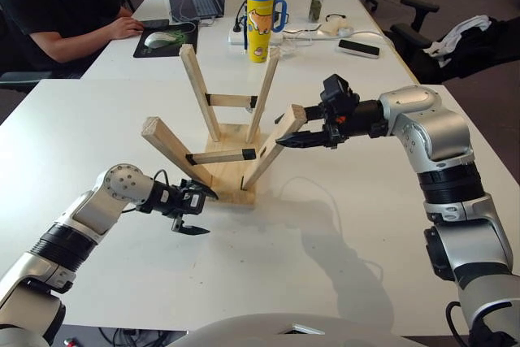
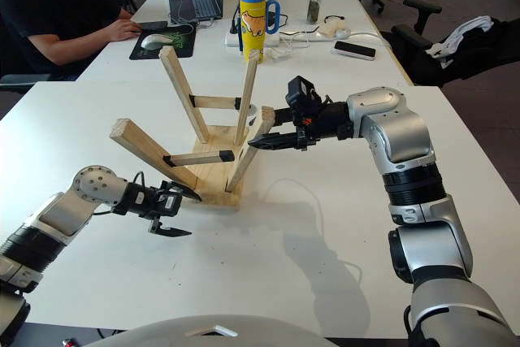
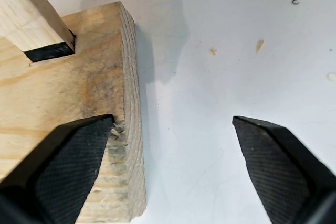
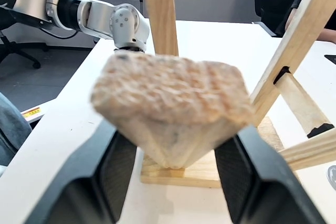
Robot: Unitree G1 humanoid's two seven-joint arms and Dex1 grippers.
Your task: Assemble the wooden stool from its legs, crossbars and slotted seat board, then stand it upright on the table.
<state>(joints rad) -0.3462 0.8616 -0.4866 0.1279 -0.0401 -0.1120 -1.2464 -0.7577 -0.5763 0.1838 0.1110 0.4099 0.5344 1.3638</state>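
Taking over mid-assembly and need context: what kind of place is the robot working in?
Probably a shared office or lab: long white tables, a laptop and mouse on the far one, and an office chair alongside.

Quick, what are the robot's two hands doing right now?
Left gripper: open, at the seat board edge.
Right gripper: shut on the end of a stool leg.

Pale wooden stool [image 1: 230,142] upside down on white bench [image 1: 341,241]: slotted seat board [image 1: 236,193] lying flat, four legs [image 1: 200,91] splaying upward, two crossbars [image 1: 231,101] with black ends, the far one joining its pair, the near one fixed to the left leg only.
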